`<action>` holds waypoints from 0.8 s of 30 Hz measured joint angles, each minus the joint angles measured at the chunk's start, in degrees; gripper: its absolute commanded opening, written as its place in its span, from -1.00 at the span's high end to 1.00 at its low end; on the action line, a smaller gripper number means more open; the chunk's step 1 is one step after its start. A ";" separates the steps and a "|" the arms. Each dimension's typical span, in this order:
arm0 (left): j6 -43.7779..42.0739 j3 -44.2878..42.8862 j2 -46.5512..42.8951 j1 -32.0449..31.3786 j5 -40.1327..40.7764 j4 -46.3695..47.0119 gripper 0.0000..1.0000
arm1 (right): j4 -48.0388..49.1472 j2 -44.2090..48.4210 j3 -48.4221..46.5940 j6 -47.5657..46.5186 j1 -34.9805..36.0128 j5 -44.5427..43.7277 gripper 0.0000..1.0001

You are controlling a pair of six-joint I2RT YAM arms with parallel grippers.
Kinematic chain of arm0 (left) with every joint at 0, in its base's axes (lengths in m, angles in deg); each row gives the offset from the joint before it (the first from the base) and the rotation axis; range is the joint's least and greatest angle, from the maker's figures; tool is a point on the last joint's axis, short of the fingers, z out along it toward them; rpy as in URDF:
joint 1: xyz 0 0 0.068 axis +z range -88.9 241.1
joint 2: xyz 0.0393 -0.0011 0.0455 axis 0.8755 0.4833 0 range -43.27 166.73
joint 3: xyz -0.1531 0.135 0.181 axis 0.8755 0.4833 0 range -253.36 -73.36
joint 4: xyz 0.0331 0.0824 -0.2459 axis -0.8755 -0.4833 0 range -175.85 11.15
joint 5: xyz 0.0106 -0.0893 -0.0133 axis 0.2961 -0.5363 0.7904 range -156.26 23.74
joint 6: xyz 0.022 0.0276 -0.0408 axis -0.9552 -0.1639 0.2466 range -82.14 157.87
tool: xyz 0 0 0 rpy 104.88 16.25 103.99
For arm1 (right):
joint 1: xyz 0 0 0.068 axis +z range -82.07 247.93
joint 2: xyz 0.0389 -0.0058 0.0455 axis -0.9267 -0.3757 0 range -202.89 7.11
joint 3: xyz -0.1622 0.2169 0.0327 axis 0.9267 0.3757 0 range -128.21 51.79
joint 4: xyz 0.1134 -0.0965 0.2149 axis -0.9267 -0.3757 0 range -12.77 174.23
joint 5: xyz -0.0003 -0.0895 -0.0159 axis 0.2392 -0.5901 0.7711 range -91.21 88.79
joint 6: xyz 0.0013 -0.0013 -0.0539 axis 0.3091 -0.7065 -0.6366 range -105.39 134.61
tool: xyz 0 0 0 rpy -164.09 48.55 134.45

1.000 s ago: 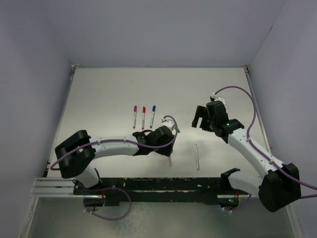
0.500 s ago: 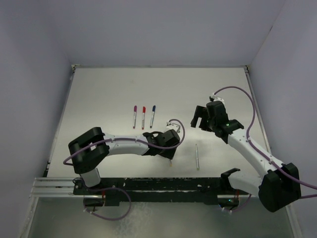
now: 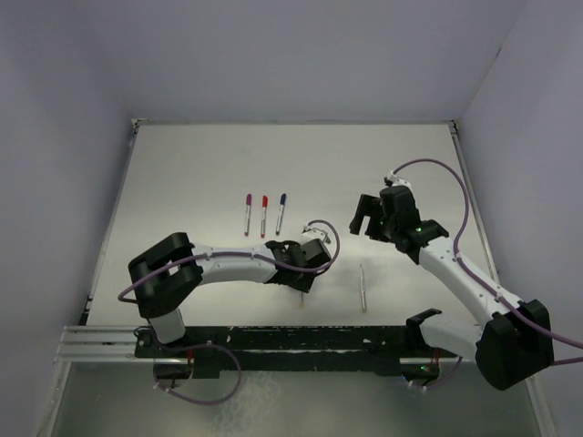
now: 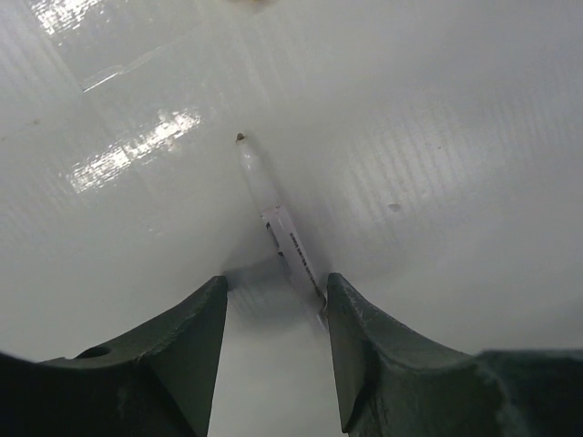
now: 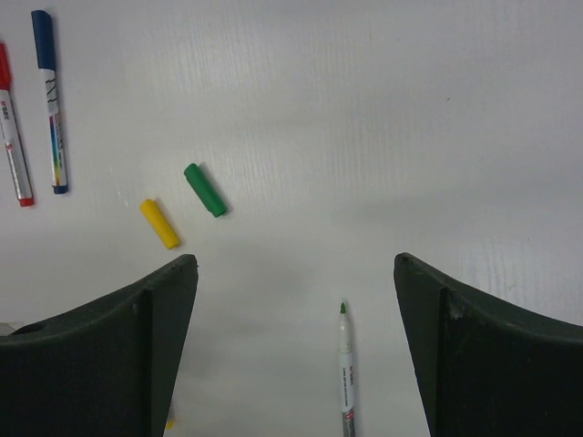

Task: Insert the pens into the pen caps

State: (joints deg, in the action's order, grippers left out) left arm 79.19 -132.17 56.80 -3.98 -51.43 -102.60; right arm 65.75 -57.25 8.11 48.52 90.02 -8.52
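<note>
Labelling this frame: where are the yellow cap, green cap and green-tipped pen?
yellow cap (image 5: 159, 223), right wrist view, middle of its body.
green cap (image 5: 205, 189), right wrist view, middle of its body.
green-tipped pen (image 5: 344, 373), right wrist view, white barrel below tip.

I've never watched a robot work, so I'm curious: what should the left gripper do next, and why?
Probably close on the uncapped pen: it lies on the table inside the open left gripper, not yet pinched.
</note>
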 measured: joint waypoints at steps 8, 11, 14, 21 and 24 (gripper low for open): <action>0.76 -0.55 -0.11 0.00 1.25 -7.04 0.15 | 0.31 1.27 0.00 0.02 0.00 0.92 -0.81; 1.42 0.15 -0.74 0.00 1.27 -7.48 0.25 | 0.37 1.27 0.00 0.02 0.00 1.03 -0.80; 1.77 0.59 -1.16 0.00 1.29 -7.78 0.30 | 0.48 1.27 0.00 0.04 0.00 1.20 -0.80; 2.62 1.25 -1.40 0.00 1.05 -7.58 0.46 | 0.66 1.27 0.00 0.07 0.00 2.36 -0.78; 2.69 1.75 -1.70 0.00 1.29 -7.43 0.55 | 0.92 1.27 0.00 0.07 0.00 2.36 -0.77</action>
State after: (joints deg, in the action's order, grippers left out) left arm 81.87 -130.42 55.09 -3.98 -50.14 -110.03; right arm 66.67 -55.98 8.11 48.58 90.02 -6.16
